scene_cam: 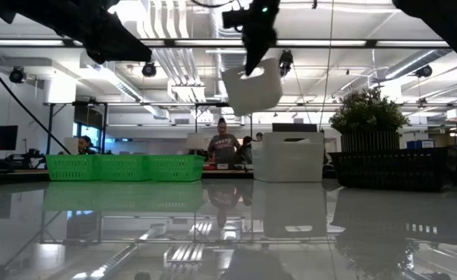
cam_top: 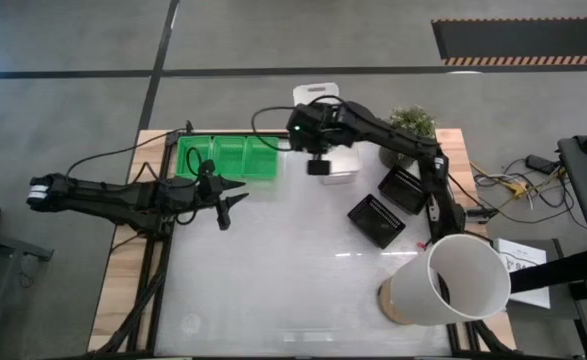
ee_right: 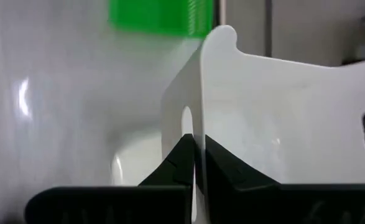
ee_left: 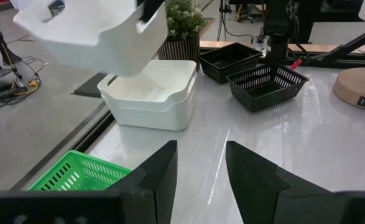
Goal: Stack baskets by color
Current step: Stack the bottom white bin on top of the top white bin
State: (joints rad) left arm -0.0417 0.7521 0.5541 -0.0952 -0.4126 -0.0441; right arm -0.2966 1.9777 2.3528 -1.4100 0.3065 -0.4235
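Note:
My right gripper (scene_cam: 256,48) is shut on the wall of a white basket (scene_cam: 251,87), which hangs tilted in the air above the back of the table. In the high view that basket (cam_top: 318,96) shows beside the right gripper (cam_top: 315,114). Under it, white baskets (ee_left: 151,93) sit nested on the table. A row of green baskets (cam_top: 228,158) lies at the back left. Two black baskets (cam_top: 376,220) (cam_top: 403,188) sit to the right. My left gripper (cam_top: 233,205) hovers in front of the green baskets, open and empty, its fingers (ee_left: 163,168) apart.
A large white cylinder (cam_top: 453,280) stands on a wooden base at the front right. A potted plant (cam_top: 413,125) sits at the back right corner. People are in the room behind the table (scene_cam: 224,144).

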